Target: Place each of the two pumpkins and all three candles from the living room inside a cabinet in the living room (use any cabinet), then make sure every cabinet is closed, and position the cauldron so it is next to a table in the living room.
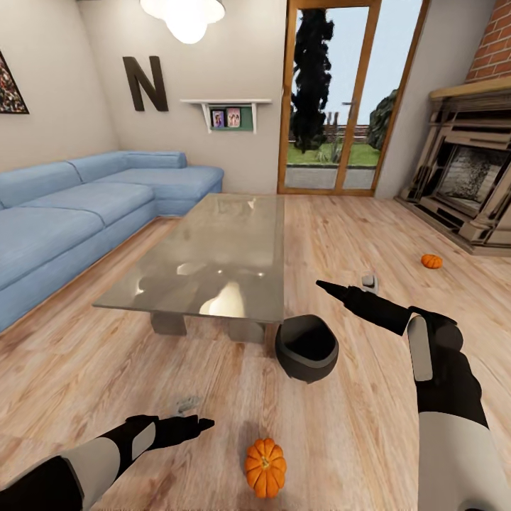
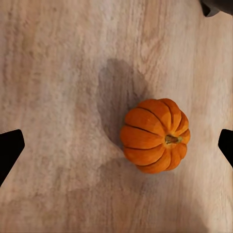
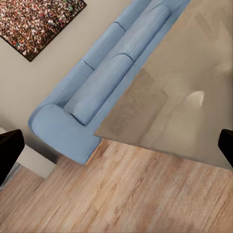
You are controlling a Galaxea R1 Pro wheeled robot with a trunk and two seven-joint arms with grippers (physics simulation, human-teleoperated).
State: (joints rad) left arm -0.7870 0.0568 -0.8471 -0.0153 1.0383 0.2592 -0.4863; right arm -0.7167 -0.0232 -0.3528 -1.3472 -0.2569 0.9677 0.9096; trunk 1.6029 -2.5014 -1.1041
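There, black cauldron (image 1: 306,348) beside the table (image 1: 213,262), contents unseen; both pincers wide open, empty.

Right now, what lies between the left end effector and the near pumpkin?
Bare wood floor. In the head view the left end effector hangs short of the pumpkin, nothing between.

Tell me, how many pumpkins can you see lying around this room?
2. One pumpkin lies on the wood floor near the left gripper; the other pumpkin sits farther off on the floor by the fireplace. More could be hidden out of view.
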